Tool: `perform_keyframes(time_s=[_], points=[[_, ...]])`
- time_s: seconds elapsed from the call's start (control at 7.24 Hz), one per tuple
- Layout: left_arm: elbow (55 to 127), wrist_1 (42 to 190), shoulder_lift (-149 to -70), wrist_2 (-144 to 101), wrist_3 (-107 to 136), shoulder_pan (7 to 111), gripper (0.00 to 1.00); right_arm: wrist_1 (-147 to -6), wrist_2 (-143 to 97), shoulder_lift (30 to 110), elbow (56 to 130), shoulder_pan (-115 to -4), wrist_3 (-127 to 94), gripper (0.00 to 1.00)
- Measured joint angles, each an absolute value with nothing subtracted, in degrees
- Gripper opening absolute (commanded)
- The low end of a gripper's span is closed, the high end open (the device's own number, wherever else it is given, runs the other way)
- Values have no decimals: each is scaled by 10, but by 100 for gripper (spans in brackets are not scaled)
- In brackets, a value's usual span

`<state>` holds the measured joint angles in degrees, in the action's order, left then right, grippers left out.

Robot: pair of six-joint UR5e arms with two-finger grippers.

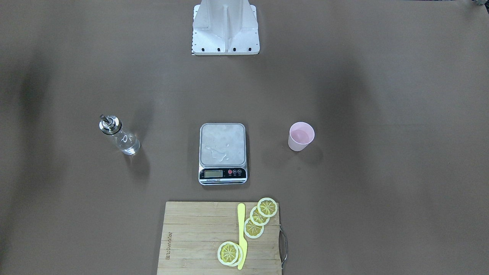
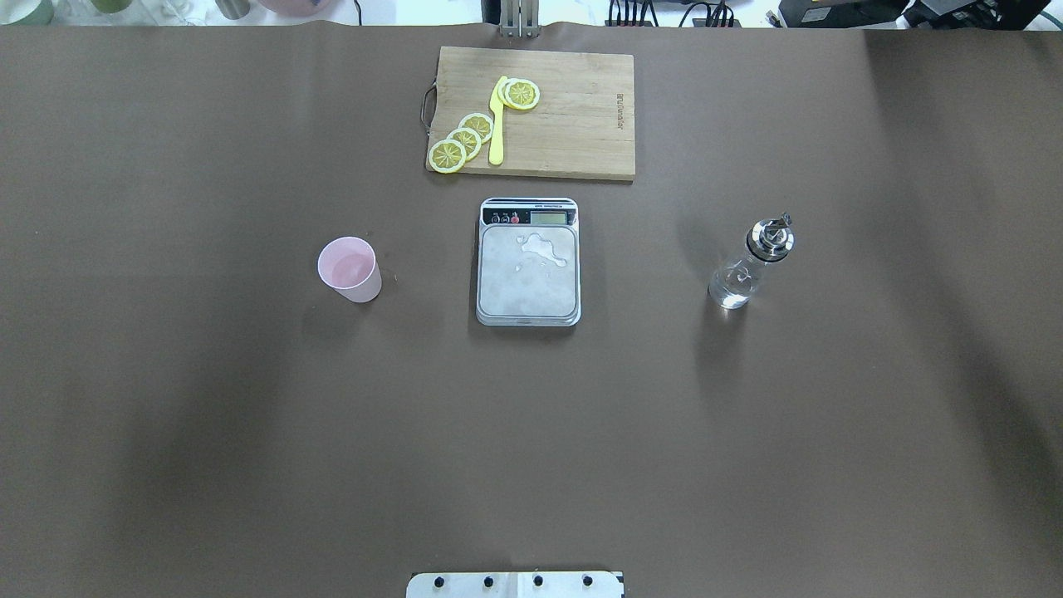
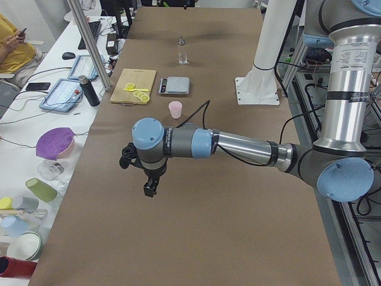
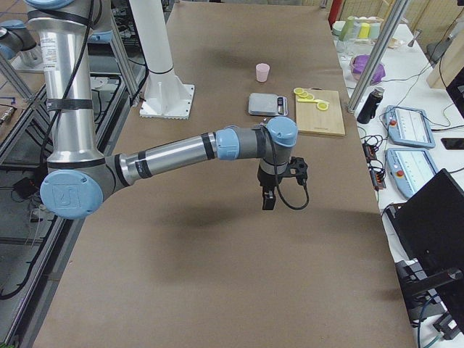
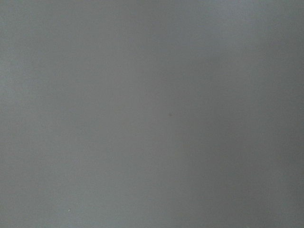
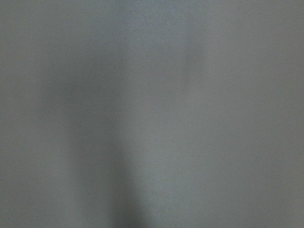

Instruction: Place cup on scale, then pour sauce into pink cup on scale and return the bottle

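Note:
The pink cup [image 2: 349, 270] stands upright on the table to the left of the scale [image 2: 523, 292], apart from it; it also shows in the front view [image 1: 301, 136]. The scale's steel platform [image 1: 229, 136] bears only a small puddle of clear liquid [image 2: 541, 247]. The glass bottle [image 2: 747, 267] with its metal spout stands to the scale's right, holding some clear liquid. My left gripper [image 3: 149, 189] and right gripper [image 4: 267, 201] show only in the side views, hanging over bare table far from these things. I cannot tell whether either is open or shut. Both wrist views show only blurred table.
A wooden cutting board [image 2: 573, 124] with lemon slices [image 2: 465, 141] and a yellow knife [image 2: 497, 120] lies beyond the scale. The robot's base plate [image 2: 515, 584] sits at the near edge. Side benches hold operators' gear [image 3: 56, 143].

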<state>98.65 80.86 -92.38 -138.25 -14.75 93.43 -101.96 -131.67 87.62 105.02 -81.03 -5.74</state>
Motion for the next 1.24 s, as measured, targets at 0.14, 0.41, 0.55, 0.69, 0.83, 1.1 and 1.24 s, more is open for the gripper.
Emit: perform_keyframes(time_s=[0.14, 0.41, 0.55, 0.69, 0.83, 1.1, 1.24], points=[[987, 809, -925, -1382, -147, 934, 100, -1019, -1317, 876, 1050, -810, -57, 100], [990, 801, -944, -1376, -135, 926, 100, -1019, -1319, 876, 1051, -810, -55, 100], [996, 781, -974, -1370, -104, 908, 100, -1019, -1324, 876, 1051, -810, -55, 100], [1004, 757, -1008, -1368, -59, 882, 100, -1019, -1331, 876, 1052, -810, -55, 100], [1013, 744, -1042, -1368, 7, 848, 100, -1019, -1335, 876, 1052, -810, -55, 100], [1037, 737, -1105, -1367, 181, 753, 100, -1019, -1338, 875, 1052, -810, -58, 100], [1042, 737, -1133, -1367, 259, 710, 100, -1019, -1338, 874, 1052, -810, -59, 100]])
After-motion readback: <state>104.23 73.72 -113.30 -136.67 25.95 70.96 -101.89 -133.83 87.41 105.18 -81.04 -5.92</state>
